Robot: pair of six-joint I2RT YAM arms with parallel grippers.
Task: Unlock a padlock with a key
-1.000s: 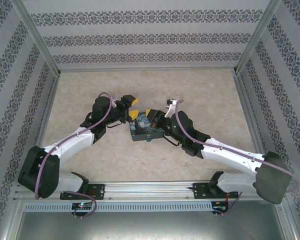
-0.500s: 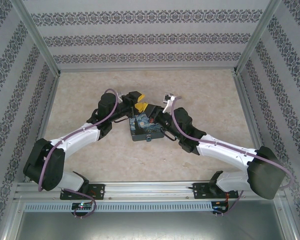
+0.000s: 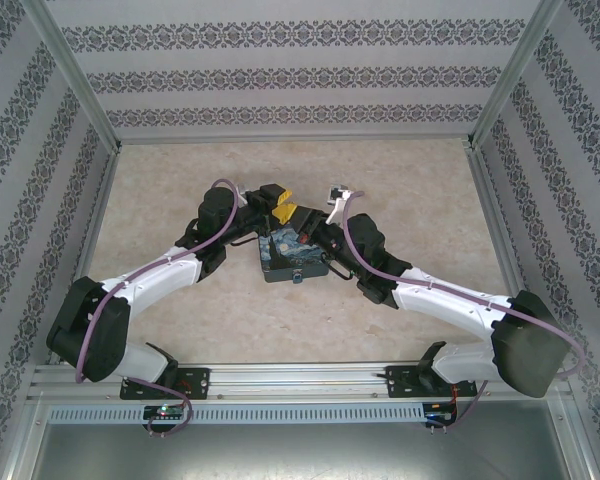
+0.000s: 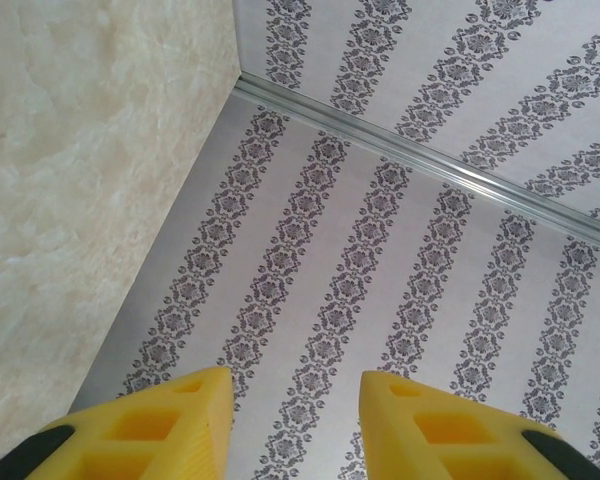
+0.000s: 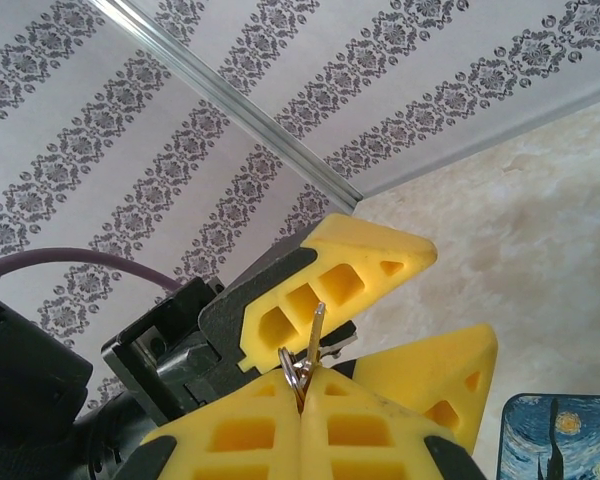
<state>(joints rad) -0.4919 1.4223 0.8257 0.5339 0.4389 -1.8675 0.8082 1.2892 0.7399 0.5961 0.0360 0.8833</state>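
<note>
My right gripper [image 5: 300, 385] is shut on a small silver key [image 5: 317, 325] with a ring, blade pointing out past the fingertips. Just beyond the blade my left gripper [image 5: 385, 320] stands with its yellow fingers [image 5: 370, 260] apart. In the left wrist view that gripper [image 4: 295, 385] has nothing between its tips, with the patterned wall behind. From above, both grippers [image 3: 280, 205] [image 3: 304, 228] meet over the far edge of a dark box with a painted lid [image 3: 292, 256]. A small pale thing at the box's near edge [image 3: 298, 278] looks like the padlock.
Patterned walls [image 3: 300, 75] close in the beige table [image 3: 420, 190] on three sides. A metal rail [image 3: 300, 378] with both arm bases runs along the near edge. Purple cables loop over both arms.
My left gripper has shifted slightly closer to the right gripper, and its jaws have narrowed. The right gripper shifted slightly farther back, still holding the key.
</note>
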